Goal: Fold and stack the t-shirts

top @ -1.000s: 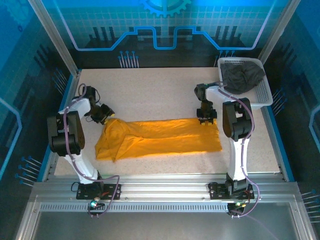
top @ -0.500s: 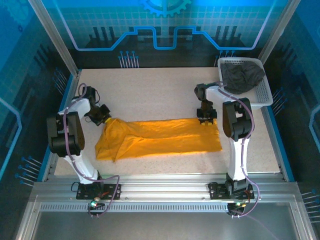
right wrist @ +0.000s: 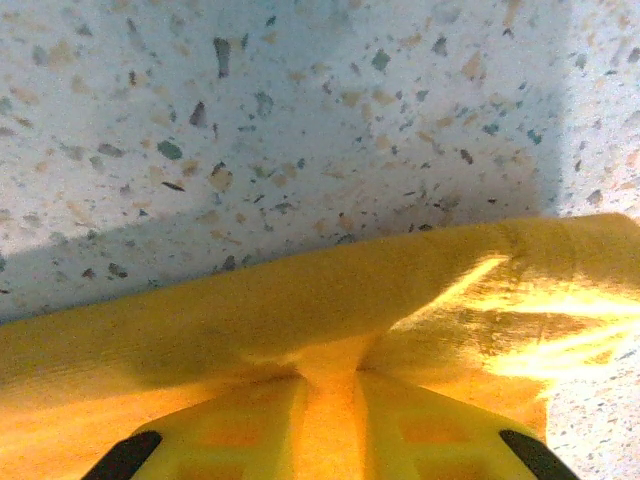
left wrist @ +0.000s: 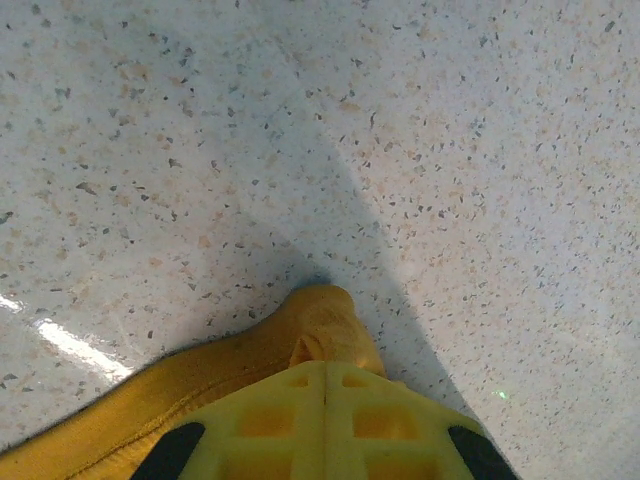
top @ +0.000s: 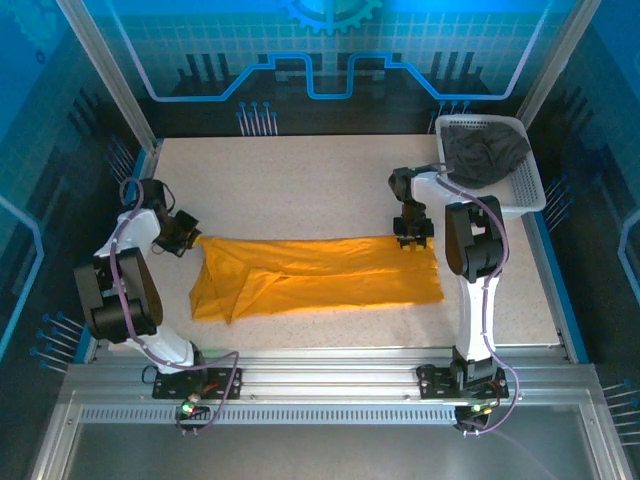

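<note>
Between the just-closed fingers of the left gripper (left wrist: 322, 365) sat one end of the bright orange-yellow fabric t-shirt (top: 320, 275), now drawn straighter across the speckled tabletop (top: 300, 180) from the right gripper (top: 413, 240) resting part open at its opposite end, readier for folding.

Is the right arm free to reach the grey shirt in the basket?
Not yet, probably. The right hand is part open at the far edge of the orange shirt. The grey shirt lies uncovered in the open basket beside that arm, so after leaving the orange shirt it likely could.
</note>
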Robot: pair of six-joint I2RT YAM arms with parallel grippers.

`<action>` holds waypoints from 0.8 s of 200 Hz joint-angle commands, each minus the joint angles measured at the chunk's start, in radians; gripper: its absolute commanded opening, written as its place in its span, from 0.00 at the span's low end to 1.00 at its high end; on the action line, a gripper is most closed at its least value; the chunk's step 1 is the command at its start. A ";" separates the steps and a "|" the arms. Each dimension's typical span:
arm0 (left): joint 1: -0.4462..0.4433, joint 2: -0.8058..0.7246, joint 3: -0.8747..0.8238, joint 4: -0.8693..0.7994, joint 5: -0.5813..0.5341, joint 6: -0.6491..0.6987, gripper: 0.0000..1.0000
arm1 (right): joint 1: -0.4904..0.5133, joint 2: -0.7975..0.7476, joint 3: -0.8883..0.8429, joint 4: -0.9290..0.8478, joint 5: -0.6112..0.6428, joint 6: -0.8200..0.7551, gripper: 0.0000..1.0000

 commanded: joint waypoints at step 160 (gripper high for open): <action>0.075 0.090 -0.024 0.111 0.219 -0.101 0.56 | 0.005 0.090 0.079 -0.011 0.042 -0.045 0.21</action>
